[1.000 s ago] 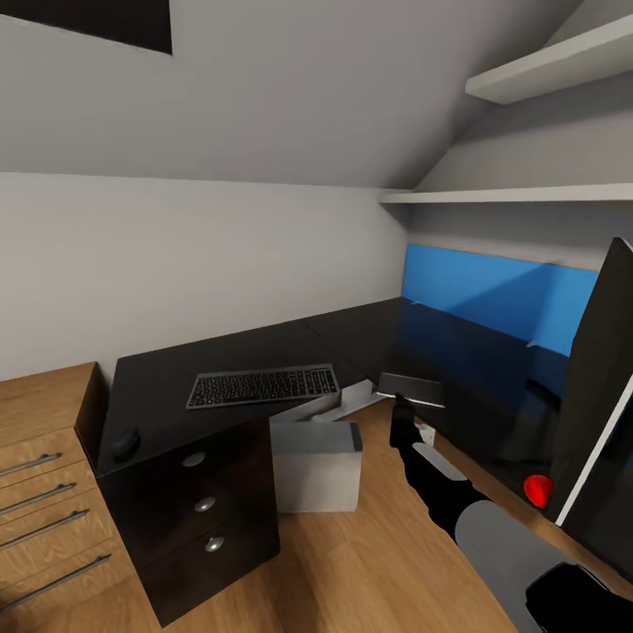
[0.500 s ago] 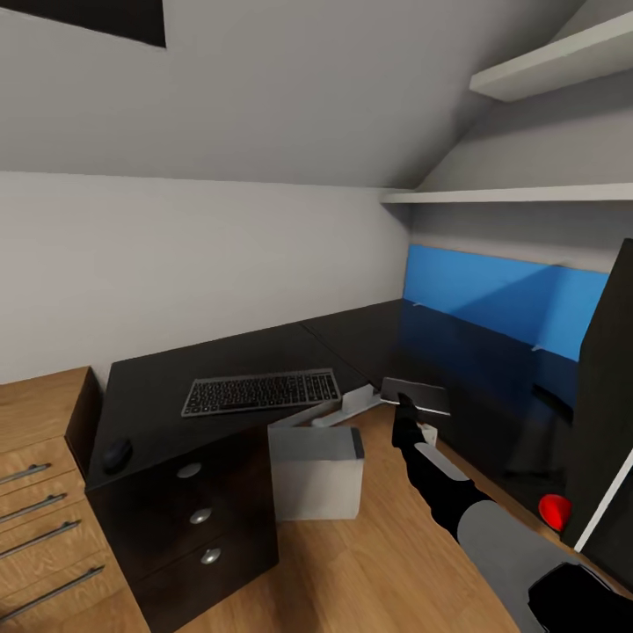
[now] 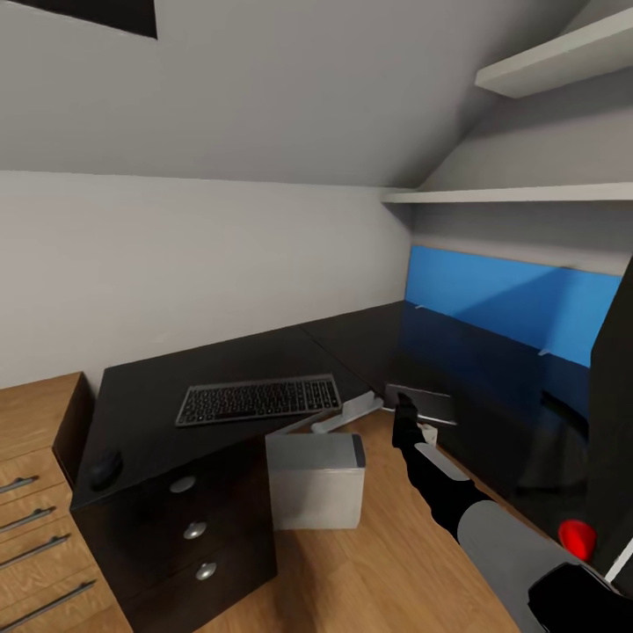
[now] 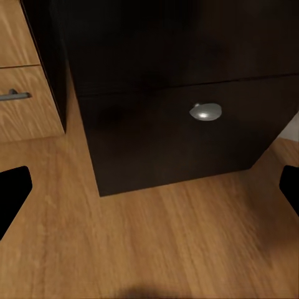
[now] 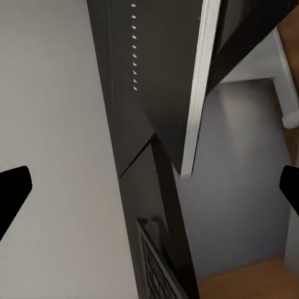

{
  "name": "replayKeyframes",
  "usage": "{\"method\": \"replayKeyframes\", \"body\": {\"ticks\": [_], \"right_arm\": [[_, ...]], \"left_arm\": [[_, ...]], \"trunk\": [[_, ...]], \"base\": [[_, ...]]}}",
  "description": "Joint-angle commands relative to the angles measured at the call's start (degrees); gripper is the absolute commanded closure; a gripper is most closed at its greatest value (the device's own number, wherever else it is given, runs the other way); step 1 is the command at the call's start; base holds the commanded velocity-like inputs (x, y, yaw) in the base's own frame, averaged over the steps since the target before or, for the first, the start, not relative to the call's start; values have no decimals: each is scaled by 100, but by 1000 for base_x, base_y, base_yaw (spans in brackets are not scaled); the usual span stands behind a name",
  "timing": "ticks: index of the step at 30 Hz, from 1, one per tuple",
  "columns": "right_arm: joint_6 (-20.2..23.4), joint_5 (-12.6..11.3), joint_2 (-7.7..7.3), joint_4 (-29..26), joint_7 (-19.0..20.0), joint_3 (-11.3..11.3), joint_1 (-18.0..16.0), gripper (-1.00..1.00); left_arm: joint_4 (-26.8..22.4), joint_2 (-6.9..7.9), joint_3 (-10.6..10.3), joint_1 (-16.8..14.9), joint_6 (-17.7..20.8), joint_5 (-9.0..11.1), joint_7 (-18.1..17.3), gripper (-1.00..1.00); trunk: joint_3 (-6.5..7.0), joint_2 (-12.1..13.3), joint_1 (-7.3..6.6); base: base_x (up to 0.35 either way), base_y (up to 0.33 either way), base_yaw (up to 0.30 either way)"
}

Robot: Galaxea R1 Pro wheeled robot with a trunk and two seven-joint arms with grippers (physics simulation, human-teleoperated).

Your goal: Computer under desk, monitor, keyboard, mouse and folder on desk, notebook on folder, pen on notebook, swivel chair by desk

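Note:
The glossy black desk (image 3: 352, 347) carries the grey keyboard (image 3: 259, 400) and, near its left end, the dark mouse (image 3: 105, 469). The light-grey computer (image 3: 315, 479) stands on the floor beside the desk's drawers (image 3: 180, 527). The black monitor (image 3: 615, 413) with its red dot shows at the right edge. A thin dark slab with a pale edge (image 3: 422, 404) lies at the desk's inner edge; whether it is the folder or the notebook I cannot tell. My right gripper (image 3: 404, 420) (image 5: 149, 187) is just in front of it, open. My left gripper (image 4: 149, 187) is open, low before the bottom drawer knob (image 4: 205, 112). Swivel chair and pen are out of view.
A light wooden dresser (image 3: 31, 492) with bar handles stands against the desk's left end. White shelves (image 3: 527, 193) and a blue back panel (image 3: 501, 294) lie behind the desk's right wing. White desk legs (image 3: 347, 411) sit above the computer. The floor is wood (image 3: 387, 563).
The whole picture has spread outward, so the camera has moved; the monitor now sits further off the right edge. My right arm holds the same pose by the dark slab.

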Motion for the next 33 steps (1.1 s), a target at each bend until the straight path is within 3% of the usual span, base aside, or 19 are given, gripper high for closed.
{"method": "replayKeyframes", "body": {"ticks": [1,22,28,33], "right_arm": [[-34,-62,-6,-2,29,42,-4,-100],[-45,-60,-8,-2,29,32,-4,-100],[-50,-56,-11,-2,29,-63,-4,-100],[-51,-54,-15,-2,29,-144,-4,-100]], "left_arm": [[-5,-6,24,-2,2,23,-53,-100],[-2,-11,22,-2,3,23,-58,-100],[-17,-20,16,-1,2,36,-67,-100],[-31,-32,15,1,3,46,-66,-100]], "trunk": [[-5,-2,1],[-5,-2,1],[-5,-2,1],[-94,-203,111]], "base": [[83,0,0],[91,0,0],[19,0,0],[4,0,0]]}}
